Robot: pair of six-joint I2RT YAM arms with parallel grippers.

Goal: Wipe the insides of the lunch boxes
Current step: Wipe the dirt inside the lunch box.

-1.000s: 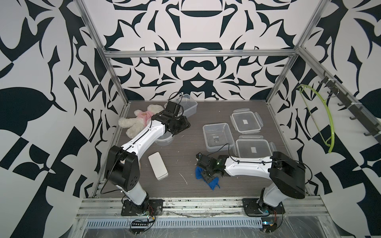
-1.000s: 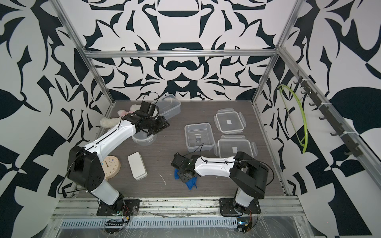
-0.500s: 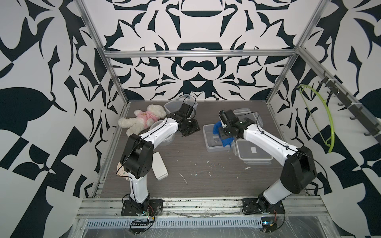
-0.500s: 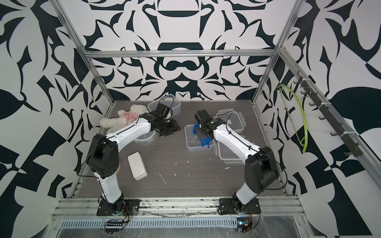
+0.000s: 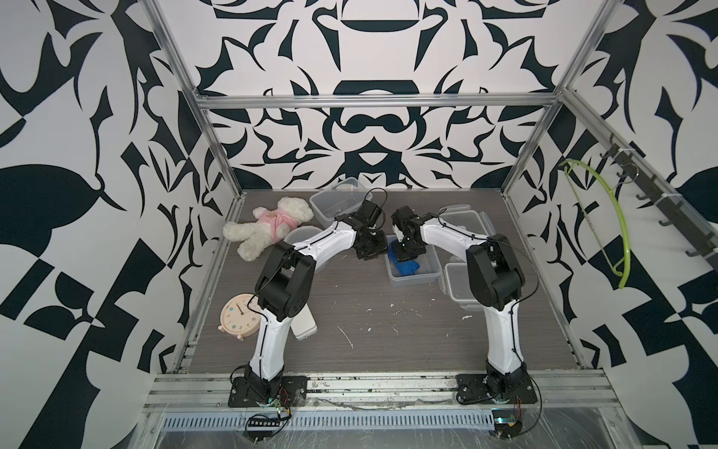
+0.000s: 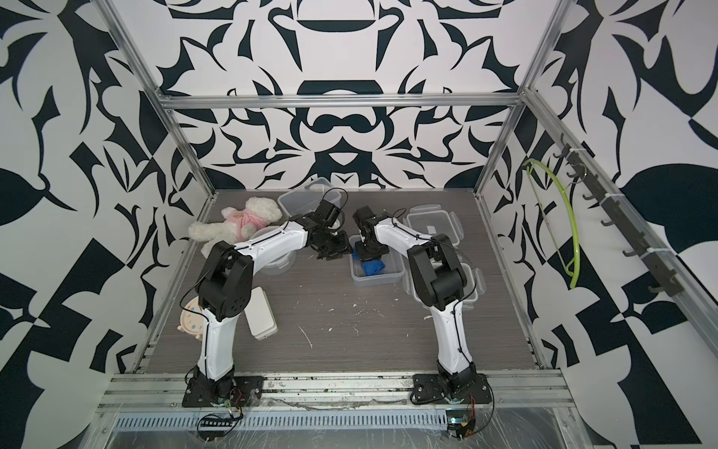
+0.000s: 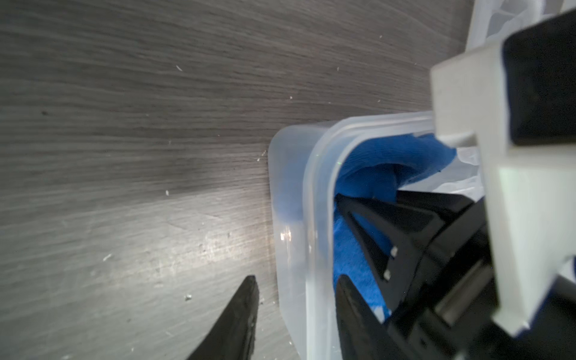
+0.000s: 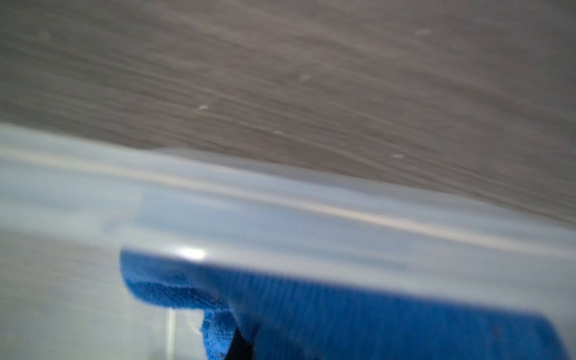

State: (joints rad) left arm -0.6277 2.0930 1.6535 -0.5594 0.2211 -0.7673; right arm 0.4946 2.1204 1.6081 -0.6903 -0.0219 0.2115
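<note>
A clear rectangular lunch box [image 5: 413, 280] [image 6: 375, 279] stands mid-table with a blue cloth [image 5: 407, 267] [image 6: 372, 267] inside it. My right gripper [image 5: 406, 254] [image 6: 367, 255] reaches down into it, shut on the cloth [image 8: 343, 311]. My left gripper [image 5: 369, 252] [image 6: 336, 250] [image 7: 296, 277] is open astride the box's left wall [image 7: 293, 218], one finger outside and one inside, the outer one a little apart from it. A second rectangular lunch box [image 5: 338, 200] sits at the back. A round lunch box [image 6: 276, 264] lies partly hidden under my left arm.
Two clip lids [image 5: 466, 221] [image 5: 460, 289] lie right of the box, partly under my right arm. A teddy bear [image 5: 272, 227], a clock [image 5: 239, 317] and a white case [image 5: 305, 326] are on the left. A green hanger [image 5: 606, 225] hangs on the right wall. Crumbs dot the table.
My right arm carried the blue cloth from the table's front into the middle box. My left gripper moved from the round box to this box's left wall, and its jaws narrowed.
</note>
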